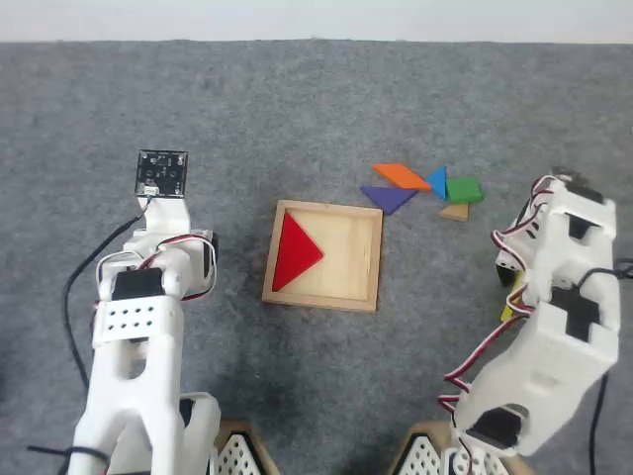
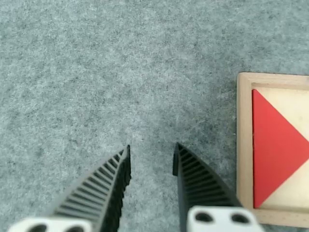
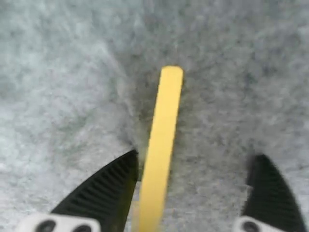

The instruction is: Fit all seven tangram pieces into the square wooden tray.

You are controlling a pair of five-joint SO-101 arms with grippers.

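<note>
Right wrist view: I am seeing the right pincer [image 3: 195,157] spread wide over the grey mat [image 3: 58,72]. The yellow piece [image 3: 161,145] is standing on its edge between the fingers, just beside one of them, not pinched. The left pincer [image 2: 152,147] is a little open, holding nothing, beside the tray [image 1: 348,259]. The red triangle [image 1: 294,252] is lying in the tray. The orange [image 1: 401,175], blue [image 1: 437,182], green [image 1: 464,189], purple [image 1: 388,198] and tan [image 1: 454,211] pieces are lying together on the mat beyond it.
</note>
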